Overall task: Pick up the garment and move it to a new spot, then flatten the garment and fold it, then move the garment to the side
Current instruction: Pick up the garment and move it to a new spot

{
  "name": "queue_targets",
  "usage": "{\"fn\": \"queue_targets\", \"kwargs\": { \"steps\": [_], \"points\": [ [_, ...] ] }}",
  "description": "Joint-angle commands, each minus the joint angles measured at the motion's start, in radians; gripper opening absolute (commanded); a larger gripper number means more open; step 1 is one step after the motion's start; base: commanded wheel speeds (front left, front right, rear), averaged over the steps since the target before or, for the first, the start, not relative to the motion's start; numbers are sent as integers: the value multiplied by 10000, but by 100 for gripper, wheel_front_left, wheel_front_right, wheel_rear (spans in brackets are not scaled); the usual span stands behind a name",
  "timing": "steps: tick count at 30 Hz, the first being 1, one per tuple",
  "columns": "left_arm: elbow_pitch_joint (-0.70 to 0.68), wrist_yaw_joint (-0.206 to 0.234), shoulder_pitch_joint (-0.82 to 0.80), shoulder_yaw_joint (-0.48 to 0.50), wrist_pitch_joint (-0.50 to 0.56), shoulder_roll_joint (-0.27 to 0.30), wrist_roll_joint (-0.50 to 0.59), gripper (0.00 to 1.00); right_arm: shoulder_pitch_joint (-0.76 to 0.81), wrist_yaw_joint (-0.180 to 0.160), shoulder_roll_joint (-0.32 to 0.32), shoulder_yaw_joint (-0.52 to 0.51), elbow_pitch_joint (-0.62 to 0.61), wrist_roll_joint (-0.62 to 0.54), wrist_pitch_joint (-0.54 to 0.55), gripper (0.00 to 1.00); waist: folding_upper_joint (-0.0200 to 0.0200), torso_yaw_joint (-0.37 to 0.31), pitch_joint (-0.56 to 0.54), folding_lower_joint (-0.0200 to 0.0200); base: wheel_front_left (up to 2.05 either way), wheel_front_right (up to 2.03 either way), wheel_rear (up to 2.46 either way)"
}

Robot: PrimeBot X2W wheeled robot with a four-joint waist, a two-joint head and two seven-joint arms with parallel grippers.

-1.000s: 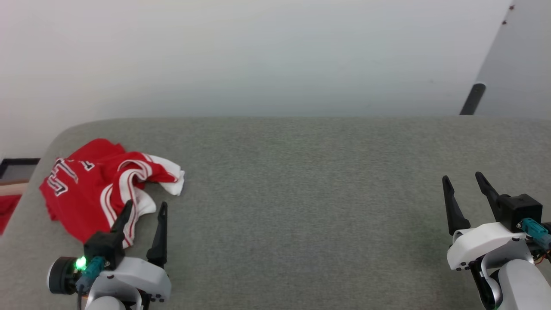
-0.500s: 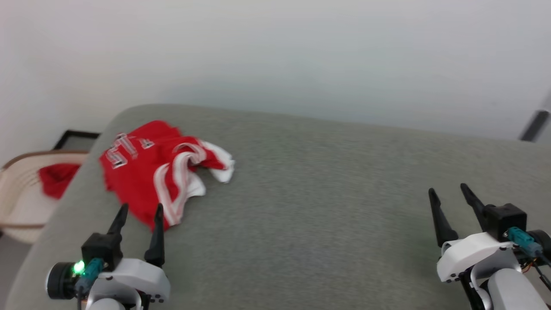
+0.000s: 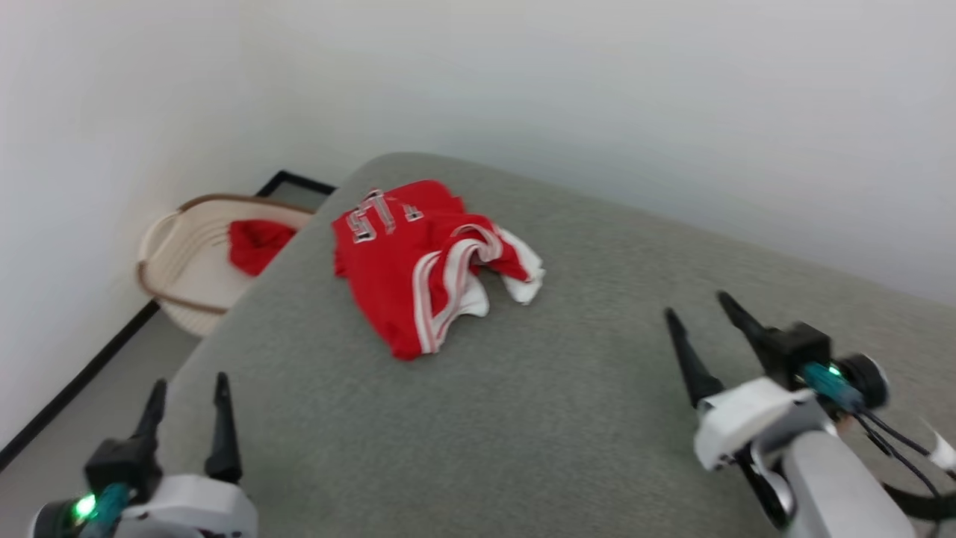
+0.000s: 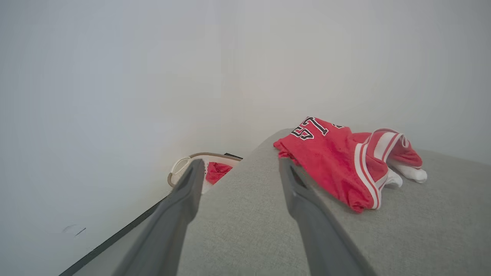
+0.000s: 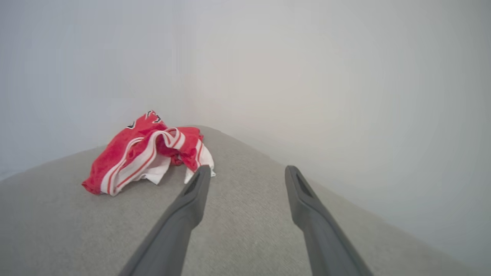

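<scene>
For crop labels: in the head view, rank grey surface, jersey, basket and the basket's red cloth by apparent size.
Grey surface; jersey and basket, about alike, the basket farther and partly hidden; red cloth.

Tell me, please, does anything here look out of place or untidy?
The garment lies crumpled near the rounded far corner of the grey surface, its white part bunched at one side, not spread flat. Beyond that edge a red cloth sits in a pale basket. Nothing looks spilled or damaged.

A pale basket [image 3: 179, 246] holding a red cloth [image 3: 256, 244] sits on the floor [image 3: 112, 388] beside the grey surface [image 3: 523, 418].
</scene>
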Motion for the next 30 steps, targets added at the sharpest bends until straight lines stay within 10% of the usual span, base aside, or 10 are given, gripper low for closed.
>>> {"fn": "queue_targets", "kwargs": {
  "steps": [1,19,30],
  "points": [
    [-208,138,183,169,-1,-87,-79,100,-242,-3,27,338,169,142,-8,100,-1,652,347,0,0,0,0],
    [-1469,124,1277,1036,-1,-765,-190,100,-1444,-3,-221,2060,845,1364,-8,100,-1,760,658,0,-5,-5,-5],
    [432,-555,-1243,-871,171,148,445,100,-104,-3,-371,988,224,1090,-8,100,-1,357,707,0,0,0,0]
  ]
}}
